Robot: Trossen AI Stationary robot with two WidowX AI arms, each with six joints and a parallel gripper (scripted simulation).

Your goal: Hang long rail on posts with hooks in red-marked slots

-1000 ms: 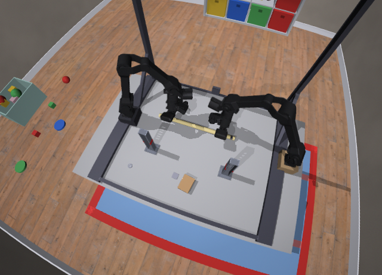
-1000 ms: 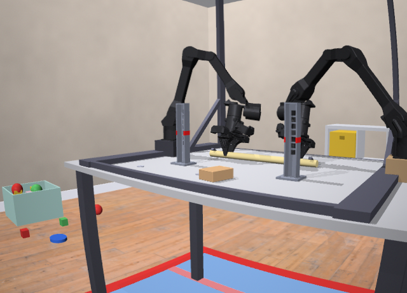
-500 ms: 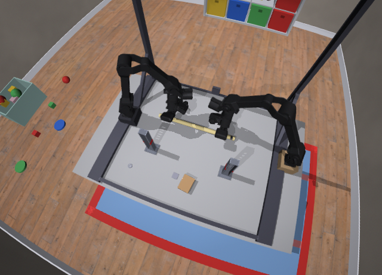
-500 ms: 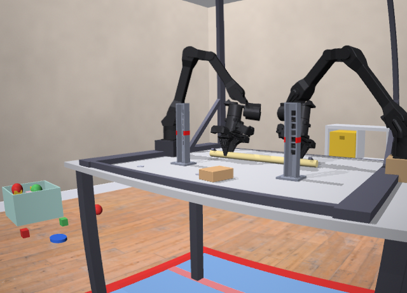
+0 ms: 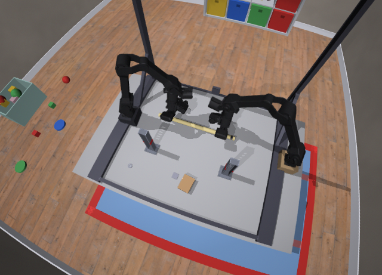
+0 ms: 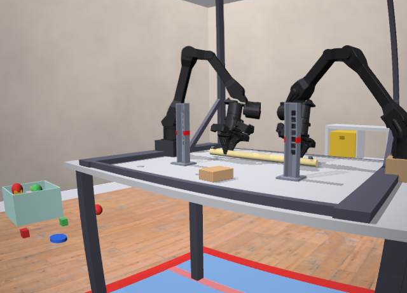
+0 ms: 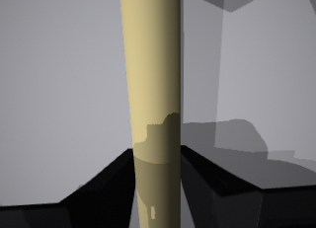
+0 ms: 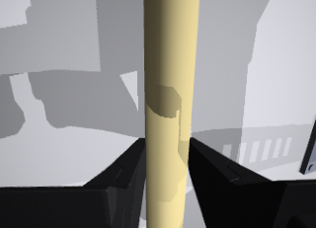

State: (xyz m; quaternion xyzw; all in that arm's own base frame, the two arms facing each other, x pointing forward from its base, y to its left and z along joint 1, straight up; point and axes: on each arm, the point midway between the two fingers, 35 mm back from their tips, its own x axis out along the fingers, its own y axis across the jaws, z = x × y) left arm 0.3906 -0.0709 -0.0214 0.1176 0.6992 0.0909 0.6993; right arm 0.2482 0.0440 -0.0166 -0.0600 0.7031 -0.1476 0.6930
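Yellow rail gripped at two places, low over the table, off its posts.

Both of my end effectors are closed on the long yellow rail [image 5: 197,126] [image 6: 259,156] [image 7: 153,65] [image 8: 170,55]. The left end effector [image 5: 221,135] [image 6: 303,156] [image 7: 156,154] has its fingers narrowed against both sides near one end; the right end effector [image 5: 167,119] [image 6: 226,152] [image 8: 165,144] pinches it likewise near the other. The rail lies along the pale grey table [image 5: 138,185] [image 6: 249,188], behind two upright grey posts as I look from the exterior camera. I cannot tell whether its underside touches the table. Small dark hooks stand up at its ends. The right-hand post [image 5: 145,138] [image 6: 182,119] and left-hand post [image 5: 233,164] [image 6: 289,126] each carry a red mark partway up. An orange-tan block [image 5: 186,183] [image 6: 215,173] sits in front, between them.
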